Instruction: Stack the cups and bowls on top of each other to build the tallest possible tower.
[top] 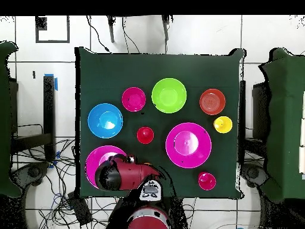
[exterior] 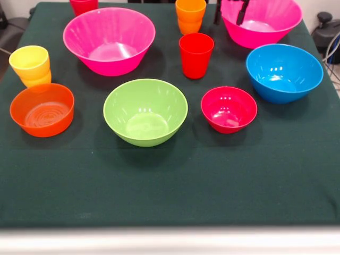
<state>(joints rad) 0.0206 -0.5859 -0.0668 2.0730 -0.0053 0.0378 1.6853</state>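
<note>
A: Where is the end effector [exterior: 230, 11]?
B: At the far edge, over one pink bowl [exterior: 261, 21]. Its two black fingers hang apart, with the bowl's rim between them.
A: Are any bowls stacked?
B: No. Each bowl sits alone on the green bench [exterior: 170, 186]. The green bowl [exterior: 145, 111] is in the middle, near the front. The small red bowl [exterior: 229, 109] is just beside it. The blue bowl [exterior: 284, 72] is behind that one.
A: And the orange bowl [exterior: 42, 109]?
B: At the other end. A yellow cup [exterior: 31, 65] stands right behind it.
A: More cups?
B: A red cup [exterior: 196, 54] stands between the two pink bowls. An orange cup stands behind it. The second pink bowl [exterior: 109, 40] is empty.
</note>
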